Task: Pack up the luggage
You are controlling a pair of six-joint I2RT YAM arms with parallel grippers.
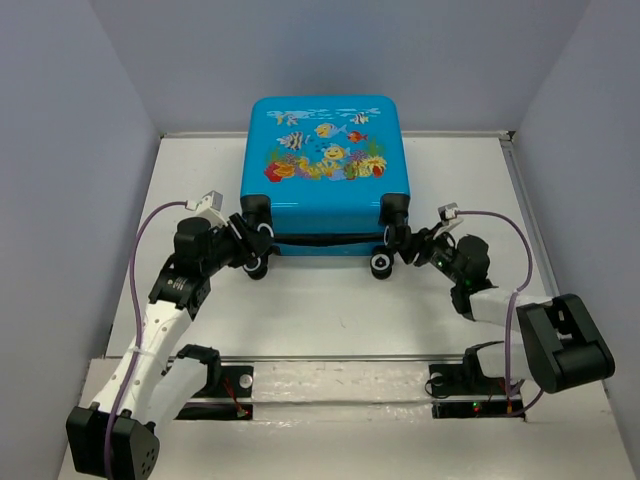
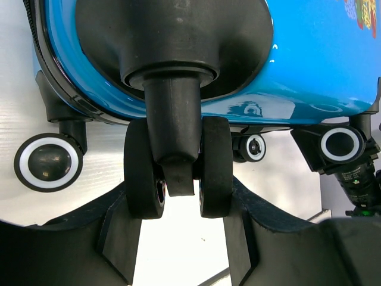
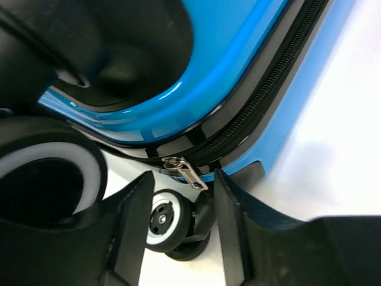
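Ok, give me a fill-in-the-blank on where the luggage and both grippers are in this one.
The luggage lies closed, fish print facing ___.
The left gripper straddles one of its ___.
The zipper pull sits ___ the right gripper's fingers.
Missing: up; wheels; between.
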